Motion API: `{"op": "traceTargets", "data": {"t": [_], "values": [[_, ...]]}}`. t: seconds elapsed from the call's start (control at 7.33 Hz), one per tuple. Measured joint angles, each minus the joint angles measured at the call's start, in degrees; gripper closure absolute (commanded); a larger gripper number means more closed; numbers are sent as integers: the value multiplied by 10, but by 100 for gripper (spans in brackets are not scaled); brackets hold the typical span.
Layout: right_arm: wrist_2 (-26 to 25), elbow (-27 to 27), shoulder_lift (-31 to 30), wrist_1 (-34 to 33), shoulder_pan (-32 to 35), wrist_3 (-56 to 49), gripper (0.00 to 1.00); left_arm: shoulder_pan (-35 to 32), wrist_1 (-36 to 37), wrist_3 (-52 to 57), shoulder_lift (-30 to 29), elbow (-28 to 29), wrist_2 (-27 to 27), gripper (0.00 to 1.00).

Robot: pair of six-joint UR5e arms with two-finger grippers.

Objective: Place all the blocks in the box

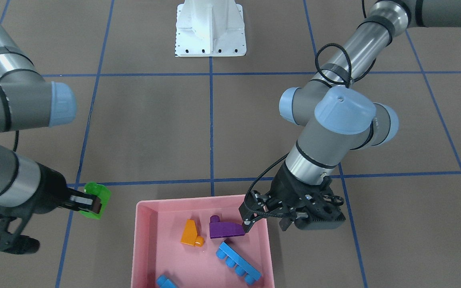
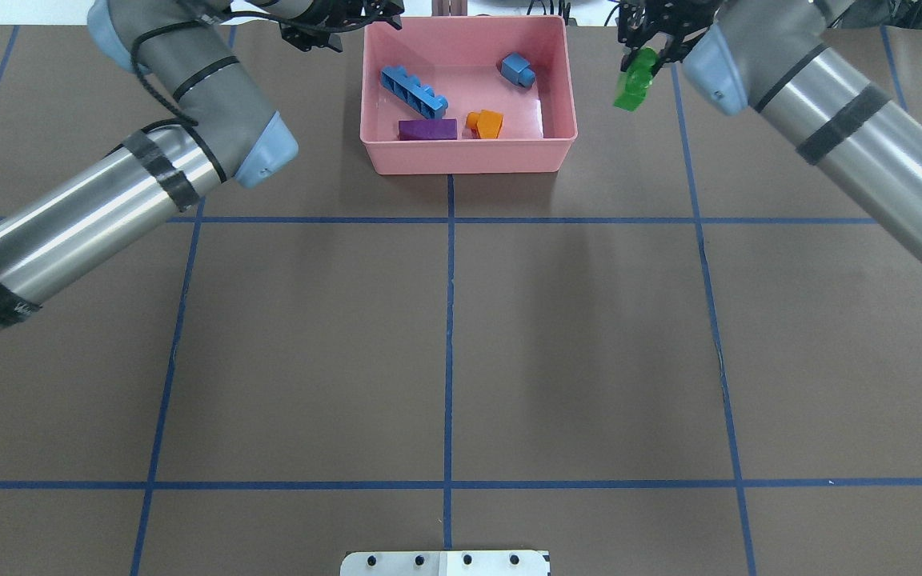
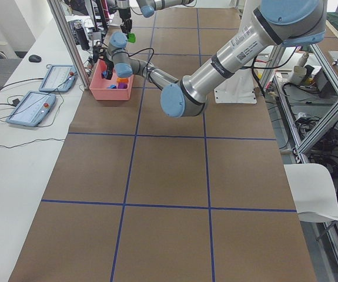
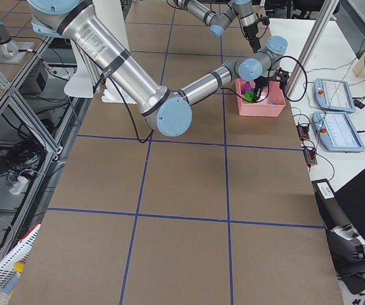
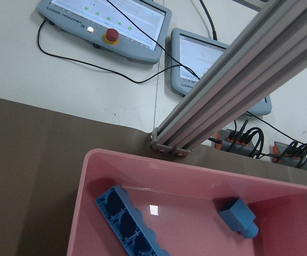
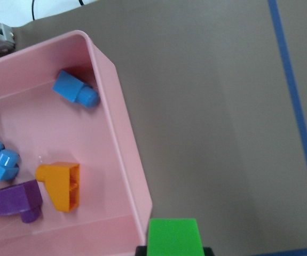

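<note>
The pink box [image 1: 145, 240] [image 2: 469, 156] holds the orange sloped block [image 1: 191, 234], the purple sloped block [image 1: 224, 229], the long blue block [image 1: 238, 263] and the small blue block [image 1: 165, 282]. My left gripper [image 1: 265, 226] hangs open and empty over the box's side wall, one fingertip [image 1: 247, 228] beside the purple block. The left wrist view looks down on the long blue block [image 5: 129, 226] and the small blue block [image 5: 238, 217]. My right gripper [image 1: 96, 204] [image 2: 639, 68] is shut on the green block [image 1: 96, 196] [image 2: 631, 88] [image 6: 173, 236], held above the table just outside the box's other side.
The white robot base [image 1: 210, 28] [image 2: 445, 562] stands at the table's robot side. An aluminium frame post [image 5: 222, 90] and two teach pendants [image 5: 105, 26] lie just beyond the box, off the brown mat. Blue tape lines cross the mat.
</note>
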Motion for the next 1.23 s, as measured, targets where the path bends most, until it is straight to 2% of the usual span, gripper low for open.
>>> {"op": "traceTargets", "data": {"t": [0.14,0.27,0.41,0.55,0.82,0.95,1.23], "values": [[-46,-50,31,65,-30,58,100,-2,3,1,64,-72,-12,0],[-90,-98,64,111,-55,97,81,-3,4,1,123,-135,-17,0],[-120,-142,91,151,-73,128,1,-3,5,1,166,-180,-19,0],[-142,-172,106,181,-83,160,0,-4,5,2,195,-208,-19,0],[-152,-179,115,198,-83,198,0,-17,8,22,238,-237,-35,0],[-132,-157,103,197,-73,202,0,-33,11,54,263,-249,-53,0],[-66,-44,-1,194,-29,179,0,-56,24,130,325,-281,-74,0]]}}
